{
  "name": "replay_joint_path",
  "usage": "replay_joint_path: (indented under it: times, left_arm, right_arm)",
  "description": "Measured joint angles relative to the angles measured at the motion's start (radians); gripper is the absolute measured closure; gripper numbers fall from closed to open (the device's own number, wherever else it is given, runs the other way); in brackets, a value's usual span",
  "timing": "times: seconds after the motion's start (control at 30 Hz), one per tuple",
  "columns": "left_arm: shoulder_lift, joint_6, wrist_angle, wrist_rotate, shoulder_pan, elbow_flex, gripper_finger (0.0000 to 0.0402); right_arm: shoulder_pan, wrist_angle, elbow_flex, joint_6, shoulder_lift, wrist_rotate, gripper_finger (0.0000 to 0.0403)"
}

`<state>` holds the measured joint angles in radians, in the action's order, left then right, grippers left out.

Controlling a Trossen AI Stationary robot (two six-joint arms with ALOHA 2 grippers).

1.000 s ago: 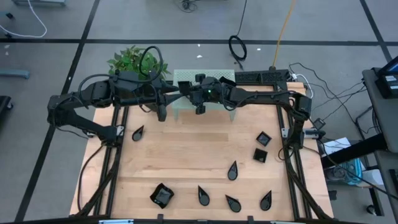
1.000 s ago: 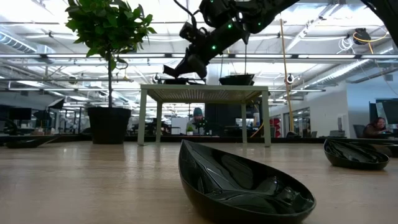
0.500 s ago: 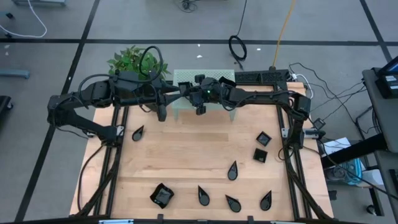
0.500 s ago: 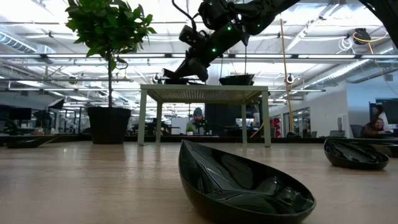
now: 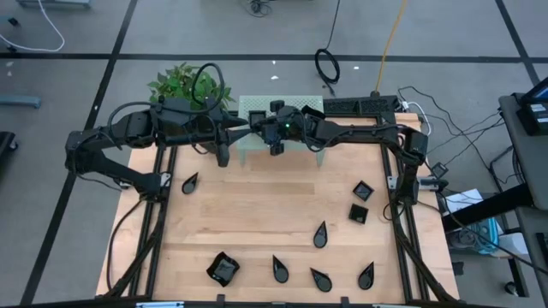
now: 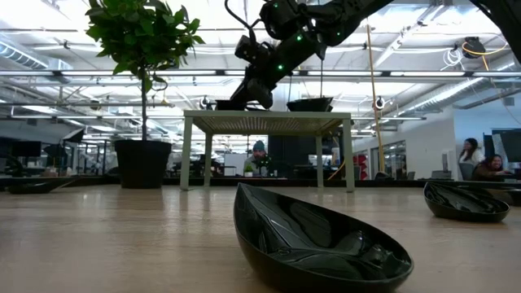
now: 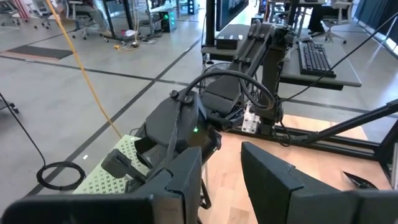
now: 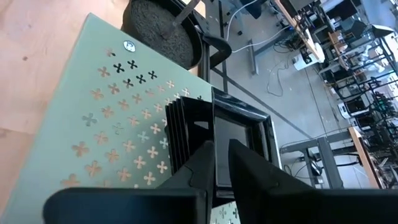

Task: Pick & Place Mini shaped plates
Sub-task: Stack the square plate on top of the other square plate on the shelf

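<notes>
A pale green perforated stand (image 5: 300, 109) sits at the table's far edge. On its left end lies a stack of black square mini plates (image 8: 239, 134), seen as a dark pile (image 6: 230, 104) in the low view. My right gripper (image 8: 222, 163) reaches over the stand from the right (image 5: 262, 127), its fingers a narrow gap apart on either side of the top plate's rim. My left gripper (image 7: 221, 180) hovers open and holds nothing, just left of the stand (image 5: 242, 131). Several teardrop plates (image 5: 320, 233), two squares (image 5: 363, 190) and a wavy square (image 5: 223, 269) lie on the wood. My right gripper has a finger on each side of the top plate's rim (image 8: 215, 146), coming slanting down from the table's right. A slim gap shows between the fingers, and I cannot tell whether they touch the rim. The plate lies flat on the stack.
A potted plant (image 5: 184, 83) stands beside the stand's left end, its pot (image 8: 158, 28) close to the stack. Another black dish (image 6: 309, 103) rests on the stand's right part. A teardrop plate (image 6: 317, 244) lies close before the low camera. People sit in the room beyond.
In the low view a dark plate slanted down from my right gripper's fingertips over the stand. It now lies flat on the pile, and the fingertips stand just above its right end. Both arms have kept their places.
</notes>
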<state>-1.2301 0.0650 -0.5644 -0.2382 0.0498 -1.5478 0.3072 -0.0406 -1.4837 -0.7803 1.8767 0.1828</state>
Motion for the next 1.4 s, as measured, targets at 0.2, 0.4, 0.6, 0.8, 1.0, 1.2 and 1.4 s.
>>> replay_joint_path:
  times: [0.2,0.4,0.6,0.8,1.0,1.2,1.4]
  left_arm:
    - [0.000,0.016,0.000,0.000,0.000,0.000,0.0282]
    - [0.000,0.019,0.000,0.000,0.000,0.000,0.0282]
    - [0.000,0.019,0.000,0.000,0.000,0.000,0.0282]
    - [0.000,0.023,0.000,0.000,0.000,0.000,0.0282]
    - [0.000,0.023,-0.016,0.001,0.000,0.000,0.0282]
    - [0.000,0.001,-0.057,0.010,0.000,0.000,0.0282]
    - [0.000,-0.012,-0.073,0.010,0.000,0.000,0.0282]
  right_arm:
    - [-0.011,0.000,0.000,0.001,0.000,-0.002,0.0339]
    - [-0.052,0.011,0.000,0.005,-0.041,-0.001,0.0335]
    - [-0.088,0.045,0.000,0.147,-0.113,0.005,0.0336]
    - [-0.116,0.255,-0.001,0.503,-0.224,0.000,0.0337]
    - [-0.179,0.658,0.012,0.801,-0.337,-0.004,0.0337]
    - [-0.262,1.001,0.080,1.072,-0.426,-0.058,0.0335]
    - [-0.309,1.120,0.263,1.464,-0.498,-0.189,0.0310]
